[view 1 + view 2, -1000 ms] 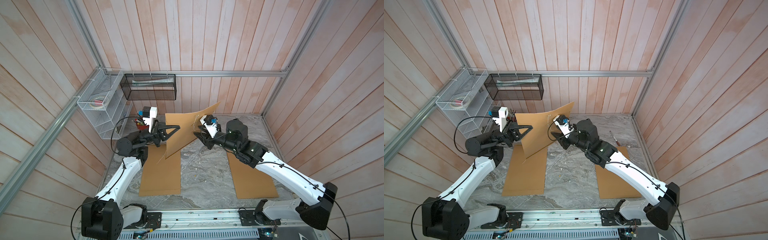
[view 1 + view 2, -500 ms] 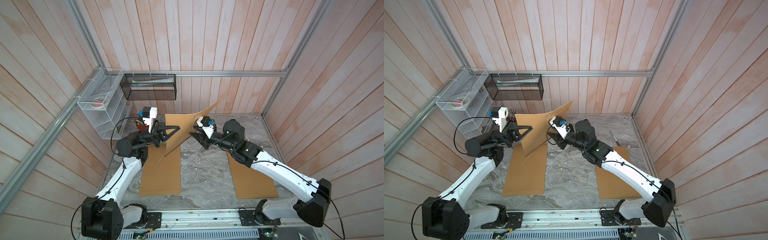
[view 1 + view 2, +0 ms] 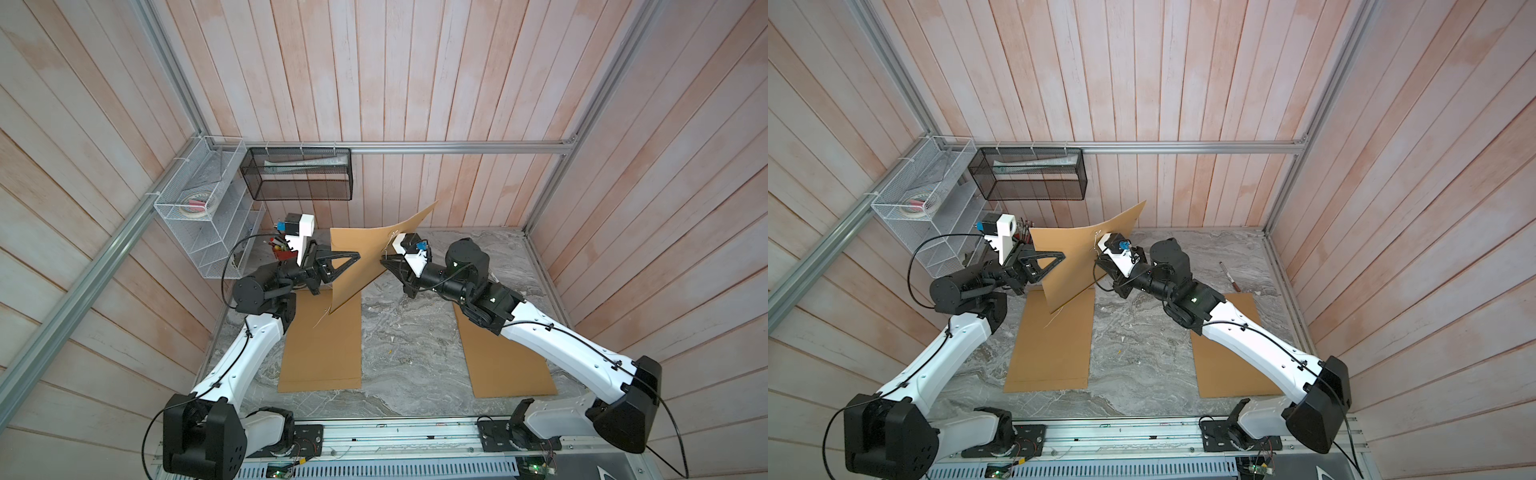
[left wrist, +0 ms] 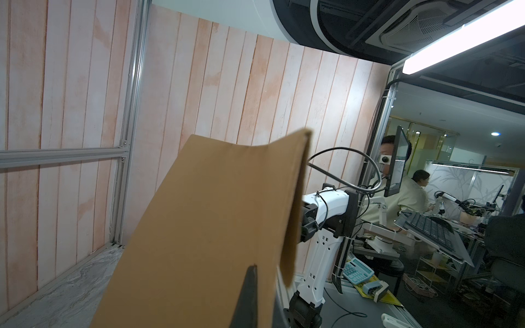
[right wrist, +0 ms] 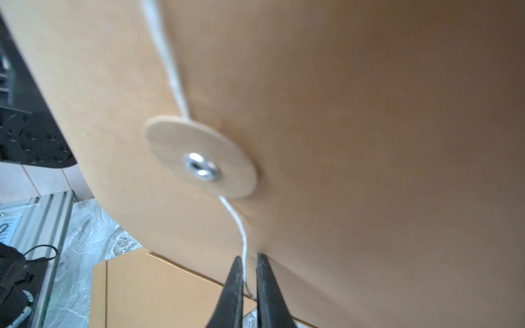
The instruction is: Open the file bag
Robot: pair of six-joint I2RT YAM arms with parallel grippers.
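A: Change since last entry: right hand has come in and pinched shut on the white string below the disc.
B: And the file bag?
A: Held upright above the counter, between both hands. The left hand is clamped shut on it from the other side.
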